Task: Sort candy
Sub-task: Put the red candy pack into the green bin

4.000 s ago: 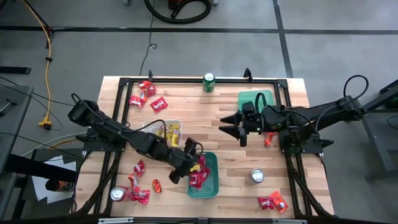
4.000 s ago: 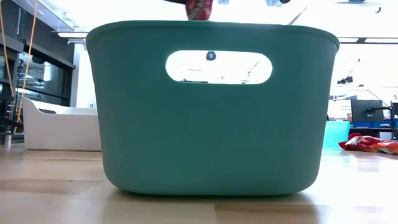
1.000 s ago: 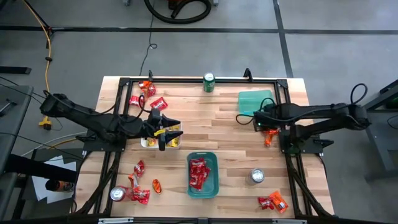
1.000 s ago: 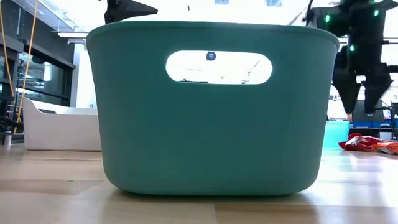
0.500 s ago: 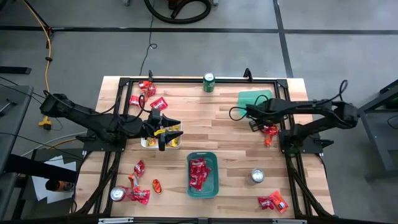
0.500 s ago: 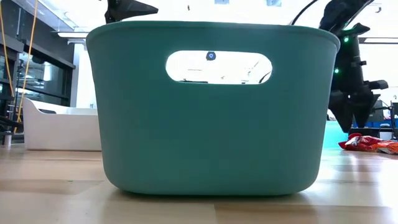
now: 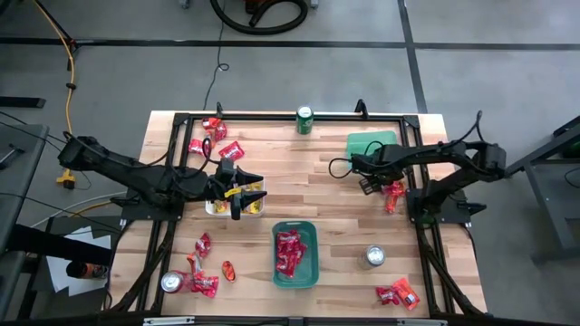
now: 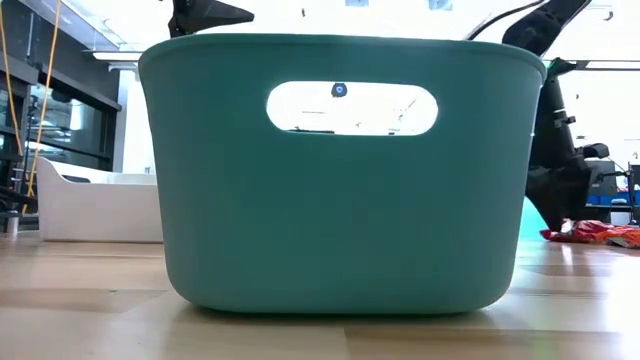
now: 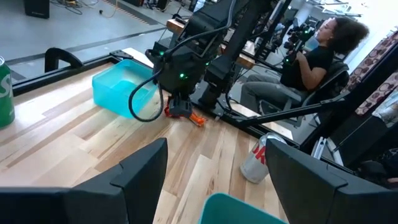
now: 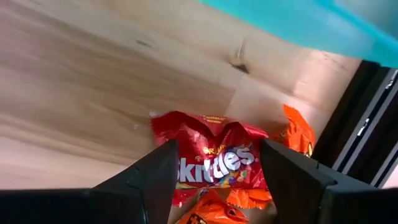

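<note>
My right gripper [image 7: 367, 184] hangs open, pointing steeply down, low over a red Skittles candy packet [image 10: 211, 155] that lies flat on the wood beside orange candy packets [image 10: 298, 134]. In its wrist view the fingers stand on either side of the red packet. I see no touch. My left gripper [image 7: 239, 185] hovers open, nothing between its fingers, over a white tray [image 7: 257, 178] with yellow candy [image 7: 251, 197]. A green tray [image 7: 311, 226] at the table's middle near side holds red candy [image 7: 290, 252].
A teal bin [image 7: 373, 145] stands just beyond my right gripper. A green can [image 7: 305, 119] is at the far edge, with silver cans [image 7: 373, 257] [image 7: 170, 282] nearer. Loose candy lies far left [image 7: 213, 140], near left [image 7: 199, 270] and near right [image 7: 399, 294]. A person [image 9: 311, 56] sits beyond the table.
My right gripper has sunk toward the red packet beside the teal bin. It has tipped to point more steeply down and rolled about its wrist, its fingers staying apart. A red packet has gone down into the green tray; nothing else on the table has moved.
</note>
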`<act>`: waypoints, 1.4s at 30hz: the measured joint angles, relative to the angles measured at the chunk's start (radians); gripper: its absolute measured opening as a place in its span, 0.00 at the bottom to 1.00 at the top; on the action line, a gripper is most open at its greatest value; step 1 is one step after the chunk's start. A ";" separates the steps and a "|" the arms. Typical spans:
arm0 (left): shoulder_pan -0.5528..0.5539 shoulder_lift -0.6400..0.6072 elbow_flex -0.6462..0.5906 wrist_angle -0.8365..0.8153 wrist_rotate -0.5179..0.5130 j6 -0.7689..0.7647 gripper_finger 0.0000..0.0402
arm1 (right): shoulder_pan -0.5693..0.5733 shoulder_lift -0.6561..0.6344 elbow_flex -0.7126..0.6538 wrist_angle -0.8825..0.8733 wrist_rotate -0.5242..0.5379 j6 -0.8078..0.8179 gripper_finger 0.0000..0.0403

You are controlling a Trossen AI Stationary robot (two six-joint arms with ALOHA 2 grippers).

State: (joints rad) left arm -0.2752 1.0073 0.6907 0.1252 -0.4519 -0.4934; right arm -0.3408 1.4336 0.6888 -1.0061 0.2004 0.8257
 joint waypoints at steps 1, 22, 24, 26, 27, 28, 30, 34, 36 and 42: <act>0.000 0.000 0.000 0.000 0.000 0.000 0.64 | 0.000 0.014 0.000 0.002 -0.003 -0.008 0.55; 0.000 0.000 0.000 0.000 -0.023 0.059 0.64 | 0.225 -0.207 0.124 0.066 0.042 -0.017 0.02; 0.000 0.000 0.000 0.000 -0.033 0.059 0.64 | 0.277 -0.273 0.157 0.169 0.057 -0.050 0.02; 0.000 0.000 0.000 0.000 -0.045 0.062 0.64 | 0.328 -0.326 0.167 0.309 0.061 -0.094 0.03; 0.000 0.000 0.000 0.000 -0.052 0.063 0.64 | 0.351 -0.345 0.167 0.392 0.061 -0.116 0.03; 0.000 0.000 0.000 0.000 -0.056 0.068 0.64 | 0.376 -0.359 0.167 0.476 0.062 -0.136 0.02; 0.000 0.000 0.000 0.000 -0.056 0.079 0.64 | 0.424 -0.366 0.168 0.639 0.059 -0.175 0.01; 0.000 0.000 0.000 0.000 -0.056 0.085 0.64 | 0.515 -0.306 0.168 0.885 0.009 -0.228 0.01; 0.000 0.000 0.001 0.001 -0.057 0.085 0.64 | 0.561 -0.252 0.168 0.976 -0.020 -0.239 0.01; 0.000 0.000 0.001 0.003 -0.057 0.086 0.64 | 0.661 -0.070 0.203 1.109 -0.114 -0.275 0.01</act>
State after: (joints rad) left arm -0.2752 1.0077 0.6918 0.1280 -0.5091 -0.4076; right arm 0.3201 1.3635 0.8917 0.1030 0.0860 0.5508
